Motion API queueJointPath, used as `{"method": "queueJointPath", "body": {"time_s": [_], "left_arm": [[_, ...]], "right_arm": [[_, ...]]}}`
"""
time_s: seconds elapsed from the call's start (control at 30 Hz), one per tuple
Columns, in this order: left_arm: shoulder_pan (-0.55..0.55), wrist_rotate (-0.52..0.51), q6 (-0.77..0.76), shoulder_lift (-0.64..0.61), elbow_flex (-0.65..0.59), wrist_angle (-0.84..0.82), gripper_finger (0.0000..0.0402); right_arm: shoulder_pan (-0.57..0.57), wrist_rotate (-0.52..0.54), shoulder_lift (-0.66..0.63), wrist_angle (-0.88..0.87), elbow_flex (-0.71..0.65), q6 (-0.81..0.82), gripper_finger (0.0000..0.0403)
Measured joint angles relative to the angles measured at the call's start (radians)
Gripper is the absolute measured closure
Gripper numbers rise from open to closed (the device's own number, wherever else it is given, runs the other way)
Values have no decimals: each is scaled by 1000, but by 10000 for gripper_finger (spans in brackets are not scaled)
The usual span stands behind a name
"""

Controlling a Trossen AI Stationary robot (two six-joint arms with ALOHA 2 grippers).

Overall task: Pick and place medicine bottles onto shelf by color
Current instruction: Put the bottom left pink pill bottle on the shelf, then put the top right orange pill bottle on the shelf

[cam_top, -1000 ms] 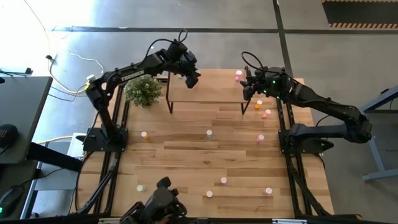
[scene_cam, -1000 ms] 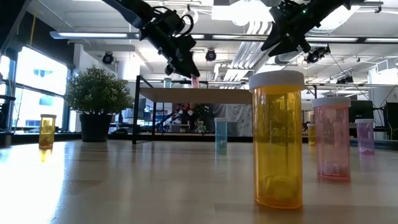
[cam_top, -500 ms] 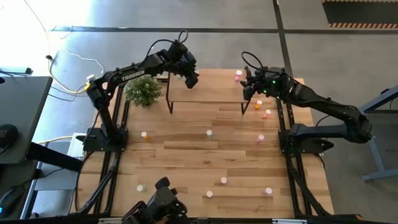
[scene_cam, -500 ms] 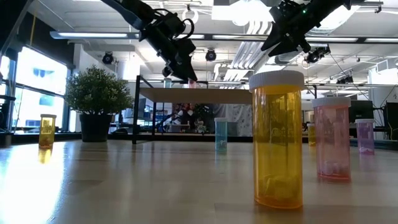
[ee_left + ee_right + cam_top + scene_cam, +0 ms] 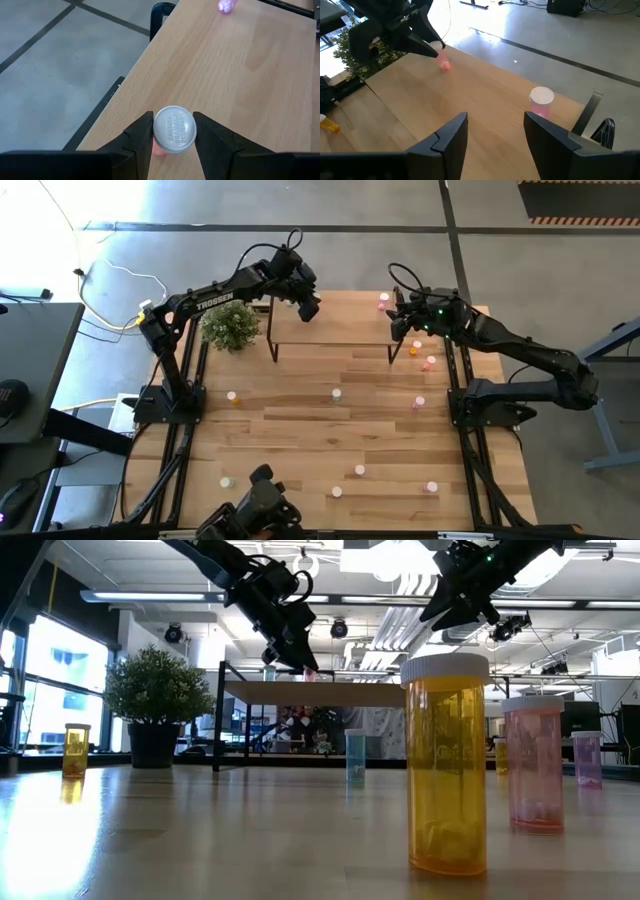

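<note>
1. Low view: over the last second the left end effector (image 5: 300, 658) lowered its pink bottle (image 5: 173, 131) to the shelf (image 5: 330, 328) top, fingers still clamped on the cap. Placement looks nearly done, release pending.
2. Bottle sits near the shelf's back edge, little margin outward.
3. Right end effector (image 5: 492, 131) hangs released over the shelf's right end, just beside a magenta bottle (image 5: 541, 101).
4. Mid-shelf is free.

pink bottle (image 5: 161, 149), white cap (image 5: 174, 129), light wood shelf (image 5: 240, 75)
</note>
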Motion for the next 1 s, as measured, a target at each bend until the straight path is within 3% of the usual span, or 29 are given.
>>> {"method": "queueJointPath", "body": {"time_s": [1.0], "left_arm": [[0,-4,10,4,-1,37,218]], "right_arm": [[0,-3,0,0,0,0,217]]}}
